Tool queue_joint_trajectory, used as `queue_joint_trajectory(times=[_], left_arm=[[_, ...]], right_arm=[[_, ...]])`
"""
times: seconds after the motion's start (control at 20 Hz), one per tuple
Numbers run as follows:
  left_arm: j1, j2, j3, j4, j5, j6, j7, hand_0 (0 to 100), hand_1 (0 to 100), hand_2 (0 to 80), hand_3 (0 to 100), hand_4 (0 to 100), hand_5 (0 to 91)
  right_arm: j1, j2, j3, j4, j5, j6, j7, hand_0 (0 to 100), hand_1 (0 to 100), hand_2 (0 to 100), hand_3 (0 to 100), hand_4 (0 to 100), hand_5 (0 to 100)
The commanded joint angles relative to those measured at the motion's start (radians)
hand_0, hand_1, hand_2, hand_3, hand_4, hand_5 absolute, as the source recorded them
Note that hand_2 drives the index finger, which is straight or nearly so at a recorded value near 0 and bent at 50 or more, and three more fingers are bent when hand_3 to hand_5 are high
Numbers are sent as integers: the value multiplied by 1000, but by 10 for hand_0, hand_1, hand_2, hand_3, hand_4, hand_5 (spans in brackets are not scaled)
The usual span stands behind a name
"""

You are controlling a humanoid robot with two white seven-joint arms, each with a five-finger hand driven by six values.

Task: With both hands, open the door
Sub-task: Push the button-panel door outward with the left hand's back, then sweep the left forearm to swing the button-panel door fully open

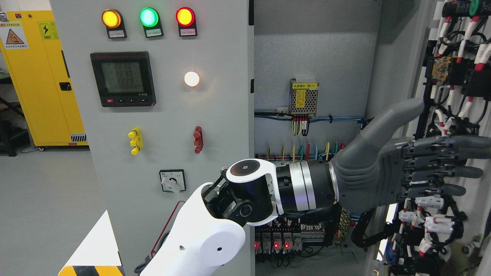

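The left arm [215,226] came in from the lower left and reached across to the right, white at the forearm, black and silver at the wrist. Its grey left hand [387,168] was stretched flat with the fingers [441,159] straight, lying close side by side and clamped on nothing, the thumb raised apart from them. The fingertips lay against the inner side of the door [456,115], which stood swung open at the right edge and carried rows of wiring and white connectors; whether they pressed on it or only touched could not be told.

The cabinet [310,57] was open between the door and the grey panel [172,115] on the left. Inside it a small power supply [304,97] with a yellow label sat on the back wall, with coloured wires below it and red-lit relays near the bottom. The panel held amber, green and red lamps [148,17] along its top, a meter [122,78] with a lit display, a glowing white light [191,79], a yellow switch [135,141], a red switch [198,139] and a rotary knob [172,180]. A yellow locker [42,76] stood far left.
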Motion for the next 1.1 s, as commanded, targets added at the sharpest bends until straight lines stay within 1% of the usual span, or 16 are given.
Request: queue_joint_trajectory(times=[0.0, 0.1, 0.2, 0.35, 0.45, 0.55, 0.7, 0.85, 1.05], left_arm=[[-8, -68, -57, 10, -20, -14, 25, 0, 0, 0, 0, 0, 0], [-23, -68, -64, 14, -20, -16, 65, 0, 0, 0, 0, 0, 0], [-48, -70, -65, 34, -14, -20, 85, 0, 0, 0, 0, 0, 0], [-82, -73, -91, 60, -6, -45, 85, 0, 0, 0, 0, 0, 0], [-97, -74, -122, 73, 14, -66, 85, 0, 0, 0, 0, 0, 0], [-118, -76, -151, 82, 47, -94, 87, 0, 0, 0, 0, 0, 0], [-129, -76, -183, 83, 54, -118, 90, 0, 0, 0, 0, 0, 0], [-129, -76, -202, 83, 55, -126, 129, 0, 0, 0, 0, 0, 0], [-129, -77, -221, 83, 57, -135, 154, 0, 0, 0, 0, 0, 0]], right_arm=[[0, -2, 9, 0, 0, 1, -1, 216, 0, 0, 0, 0, 0], [-2, -2, 9, 0, 0, 1, -1, 216, 0, 0, 0, 0, 0], [-1, -4, 8, 0, 0, 1, -1, 216, 0, 0, 0, 0, 0], [-2, -2, 6, 0, 0, 1, -1, 216, 0, 0, 0, 0, 0], [-2, -2, 8, 0, 0, 1, -1, 215, 0, 0, 0, 0, 0], [0, -2, 8, 0, 0, 1, -1, 215, 0, 0, 0, 0, 0], [-2, -2, 8, 0, 0, 1, -1, 215, 0, 0, 0, 0, 0], [0, -2, 8, 0, 0, 1, -1, 215, 0, 0, 0, 0, 0], [-2, -1, 8, 0, 0, 1, -1, 216, 0, 0, 0, 0, 0]])
